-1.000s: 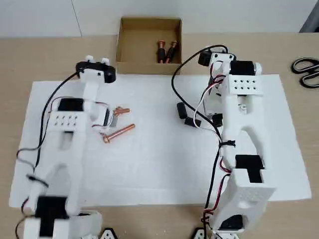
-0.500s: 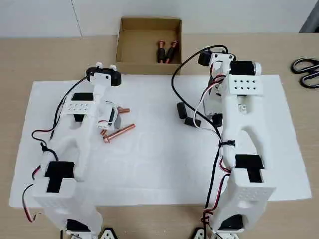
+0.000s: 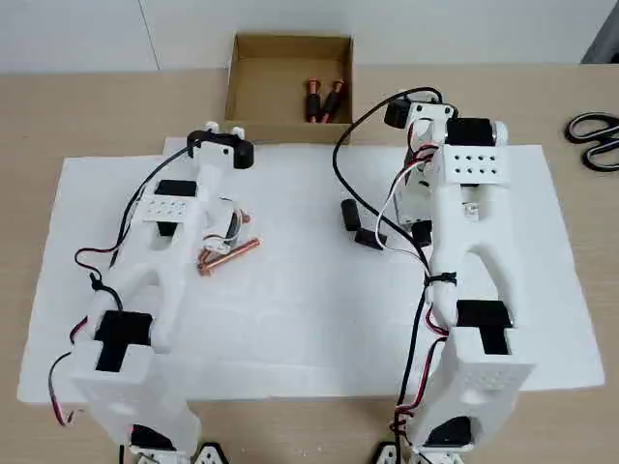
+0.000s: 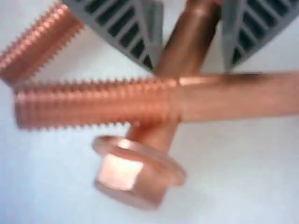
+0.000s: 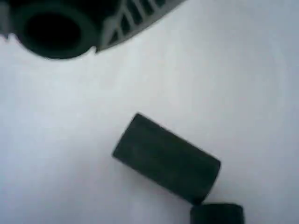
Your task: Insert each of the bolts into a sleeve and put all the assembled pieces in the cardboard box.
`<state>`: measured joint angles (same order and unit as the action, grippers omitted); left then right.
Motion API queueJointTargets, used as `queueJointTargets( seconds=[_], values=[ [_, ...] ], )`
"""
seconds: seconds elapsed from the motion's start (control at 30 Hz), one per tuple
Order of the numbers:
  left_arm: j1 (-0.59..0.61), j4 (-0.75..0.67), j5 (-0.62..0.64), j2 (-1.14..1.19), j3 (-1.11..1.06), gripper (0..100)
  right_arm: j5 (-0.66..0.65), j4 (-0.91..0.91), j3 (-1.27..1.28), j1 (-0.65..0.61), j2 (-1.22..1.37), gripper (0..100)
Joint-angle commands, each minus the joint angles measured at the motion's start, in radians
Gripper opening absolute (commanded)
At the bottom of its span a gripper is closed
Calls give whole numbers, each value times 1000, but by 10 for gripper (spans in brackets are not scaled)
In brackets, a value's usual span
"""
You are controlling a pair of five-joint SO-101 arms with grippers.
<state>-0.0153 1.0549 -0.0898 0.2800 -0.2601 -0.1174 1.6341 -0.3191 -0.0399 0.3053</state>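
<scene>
My left gripper (image 4: 189, 32) is shut on a copper bolt (image 4: 140, 172), whose shaft runs between the grey ribbed fingers (image 4: 126, 23). A second bolt (image 4: 117, 102) lies across it and a third (image 4: 37, 44) sits beside them. From above, this gripper (image 3: 227, 224) is over the bolts (image 3: 232, 253) on the white sheet. My right gripper (image 3: 418, 230) is shut on a black sleeve (image 5: 51, 30), its hole facing the camera. Two loose sleeves (image 5: 166, 158) (image 3: 350, 215) lie close by. The cardboard box (image 3: 242, 87) at the back holds two assembled pieces (image 3: 324, 100).
A white sheet (image 3: 309, 319) covers the middle of the wooden table. Scissors (image 3: 595, 135) lie at the far right edge. Cables hang from both arms over the sheet.
The left arm has swung right and toward the box, its gripper staying over the bolts, which shifted slightly. The right arm has kept still.
</scene>
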Motion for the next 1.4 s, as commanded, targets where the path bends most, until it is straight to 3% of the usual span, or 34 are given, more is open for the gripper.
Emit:
queueJointTargets(
  seconds=[0.0,0.43,0.97,1.17,1.37],
  values=[
    [-40,-2,-5,-6,35,58,-11,5,-9,-1,-65,4],
    [-103,180,-5,-6,200,6,-12,-25,81,-1,-67,6],
    [-245,241,-3,-6,249,6,-12,-25,86,-1,-67,6],
    [-193,390,83,-6,446,6,-14,-25,86,-1,-67,6],
    [-52,500,153,-6,498,6,-15,-25,86,-1,-67,6]
  ],
)
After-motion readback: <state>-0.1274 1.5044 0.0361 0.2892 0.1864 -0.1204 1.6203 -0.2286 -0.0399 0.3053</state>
